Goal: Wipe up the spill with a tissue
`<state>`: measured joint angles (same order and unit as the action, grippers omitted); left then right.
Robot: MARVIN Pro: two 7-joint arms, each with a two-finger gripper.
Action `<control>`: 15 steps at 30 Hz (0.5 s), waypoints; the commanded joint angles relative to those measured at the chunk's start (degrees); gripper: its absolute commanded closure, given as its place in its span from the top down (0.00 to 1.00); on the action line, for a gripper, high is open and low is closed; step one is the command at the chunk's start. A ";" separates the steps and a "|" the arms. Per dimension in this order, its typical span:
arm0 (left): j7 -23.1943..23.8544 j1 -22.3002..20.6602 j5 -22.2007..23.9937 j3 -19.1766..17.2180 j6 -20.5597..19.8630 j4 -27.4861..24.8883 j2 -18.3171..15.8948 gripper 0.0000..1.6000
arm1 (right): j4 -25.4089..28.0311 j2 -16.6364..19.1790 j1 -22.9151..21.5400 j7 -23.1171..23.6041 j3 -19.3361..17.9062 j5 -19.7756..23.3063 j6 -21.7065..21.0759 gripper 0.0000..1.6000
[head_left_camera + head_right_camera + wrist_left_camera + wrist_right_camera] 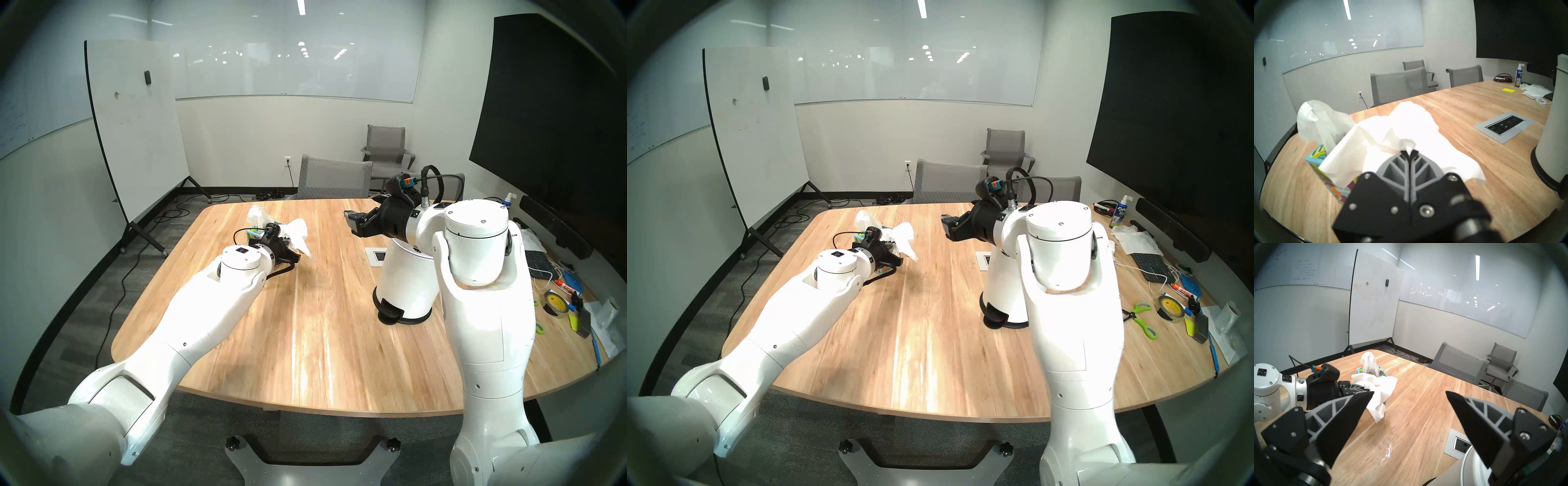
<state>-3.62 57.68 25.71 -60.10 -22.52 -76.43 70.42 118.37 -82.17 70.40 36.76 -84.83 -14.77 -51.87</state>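
My left gripper [291, 243] [1409, 151] is shut on a crumpled white tissue [301, 236] [1412, 125], held just above the wooden table [305, 322]. One corner of the tissue [1380, 395] hangs down towards the spill [1388, 435], a thin wet streak with small brownish drops on the wood. In both head views the spill is too faint to make out. My right gripper [351, 224] [1409, 393] hovers open and empty over the table's middle, pointing at the left gripper [1361, 388].
A toucan-print tissue box [1322, 163] [1359, 370], with another sheet sticking up, sits right behind the left gripper. A white pedal bin [403, 281] stands under my right wrist, next to a socket panel [1457, 445]. Scissors [1142, 319], tape and a keyboard crowd the right edge. Chairs [334, 180] stand behind.
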 commanded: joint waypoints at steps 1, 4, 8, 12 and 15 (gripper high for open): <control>-2.46 -0.62 2.03 -2.86 -2.73 -6.98 0.86 0.00 | 0.92 -0.05 -0.64 0.03 0.01 0.04 0.14 1.00; -4.52 -0.08 2.52 -3.95 -3.47 -8.68 1.40 0.00 | 0.94 -0.05 -0.64 0.03 0.01 0.03 0.13 1.00; -7.62 1.52 3.25 -5.23 -5.39 -11.58 1.75 0.00 | 0.98 -0.04 -0.64 0.04 0.02 0.03 0.11 1.00; -9.21 5.07 3.60 -5.59 -5.71 -14.72 0.90 0.00 | 1.00 -0.03 -0.64 0.04 0.02 0.02 0.08 1.00; -9.73 7.23 2.83 -5.36 -3.41 -17.12 0.03 0.00 | 0.99 -0.03 -0.64 0.04 0.02 0.02 0.09 1.00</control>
<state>-11.73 60.43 29.06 -64.86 -28.40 -87.56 71.39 118.38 -82.17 70.40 36.77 -84.83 -14.77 -51.88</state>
